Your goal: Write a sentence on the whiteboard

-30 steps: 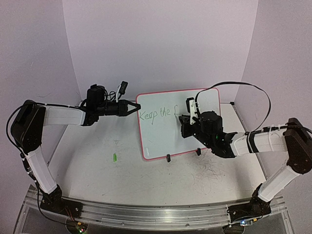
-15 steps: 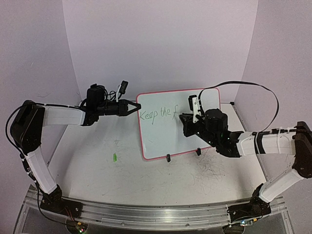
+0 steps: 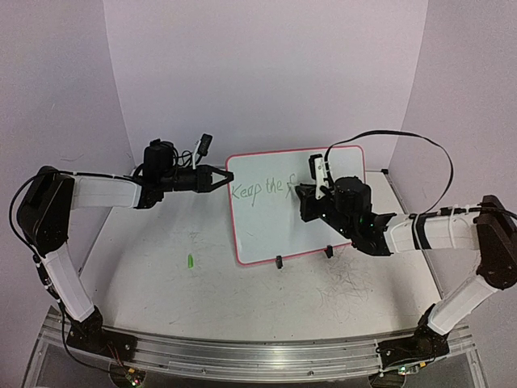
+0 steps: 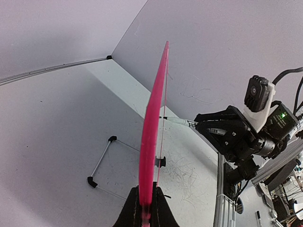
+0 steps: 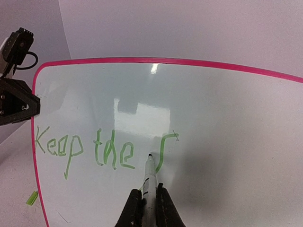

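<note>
Upright whiteboard [image 3: 275, 234] mid-table, its left edge pinched in the closed left gripper [image 4: 147, 201]; the right gripper [image 5: 149, 201], clamped shut on a marker [image 5: 149, 177], has the green sentence [image 5: 106, 150] at "Keep the f" — two words written, the third barely begun.

Both arms look the same. The left arm [image 3: 105, 191] and the right arm [image 3: 440, 233] are made of long white tubes with big round black joints between them. Each one stands on a black foot [image 3: 85, 330] fixed to a shiny silver rail [image 3: 258, 354]. The left claw [image 3: 216, 179] and the right claw [image 3: 305, 196] are black, with two thin pointed fingers. A small black camera [image 4: 258, 94] sits on a white holder at the wrist. A thin black cable [image 3: 412, 139] curves above the right arm, and a tiny green light [image 4: 283, 115] glows on it.
</note>
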Controlling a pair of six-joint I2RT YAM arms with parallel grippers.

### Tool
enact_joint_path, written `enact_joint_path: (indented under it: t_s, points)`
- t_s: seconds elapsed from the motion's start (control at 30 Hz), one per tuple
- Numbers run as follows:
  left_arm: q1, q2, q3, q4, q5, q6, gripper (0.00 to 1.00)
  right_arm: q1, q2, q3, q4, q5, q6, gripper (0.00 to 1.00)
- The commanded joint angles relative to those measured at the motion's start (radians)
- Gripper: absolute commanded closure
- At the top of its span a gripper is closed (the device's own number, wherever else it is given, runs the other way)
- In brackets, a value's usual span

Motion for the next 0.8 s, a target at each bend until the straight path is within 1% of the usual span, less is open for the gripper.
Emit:
enact_joint_path:
  t_s: [0.0, 0.3, 0.5, 0.77]
  points:
    - [-0.003, -0.036, 0.027, -0.002, -0.018, 0.037, 1.00, 0.000, 0.017, 0.037, 0.033, 0.045, 0.002, 1.00]
    - [-0.003, -0.035, 0.028, -0.002, -0.018, 0.037, 1.00, -0.001, 0.044, 0.040, 0.003, 0.115, 0.012, 1.00]
    - [-0.004, -0.034, 0.029, -0.003, -0.018, 0.037, 1.00, -0.002, 0.016, 0.032, -0.022, 0.178, 0.019, 1.00]
    - [-0.005, -0.029, 0.030, -0.004, -0.017, 0.037, 1.00, -0.009, -0.053, -0.020, 0.077, 0.043, 0.003, 1.00]
